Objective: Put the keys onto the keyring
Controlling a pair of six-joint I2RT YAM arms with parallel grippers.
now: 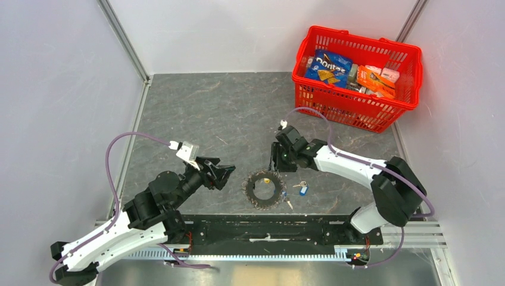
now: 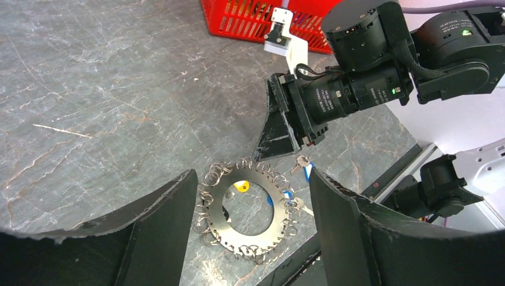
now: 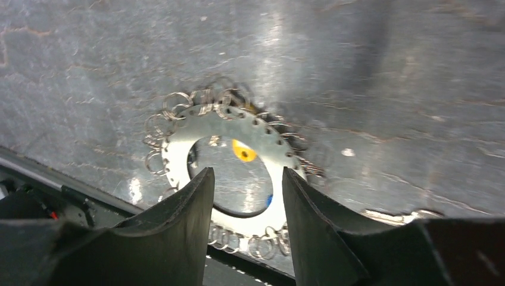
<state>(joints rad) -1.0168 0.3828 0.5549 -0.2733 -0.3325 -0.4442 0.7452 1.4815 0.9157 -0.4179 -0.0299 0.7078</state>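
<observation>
Keyring flat on the grey tabletop, low and centre in the overhead frame, a toothed disc fringed with small wire loops. Its yellow tag sits at the upper edge of the hole. Keys lie loose just right of the disc, blue showing on them, not on the ring. One more silvery sliver rests by the ring's lower right.

My left tool sits just left of the ring with its fingers spread wide and nothing between them. From its wrist view, the whole disc shows between the two dark fingers. The tag is bright in the middle, and a key shows just above the right-hand finger.

My right tool points down at the ring's upper right rim. Its fingers are apart with a narrow gap and hold nothing. Whether the tips touch metal, I cannot tell. Its wrist view frames the hole and the yellow tag right in that gap, with the disc blurred around them.

A red basket of snack packs stands at the upper right, well apart.
</observation>
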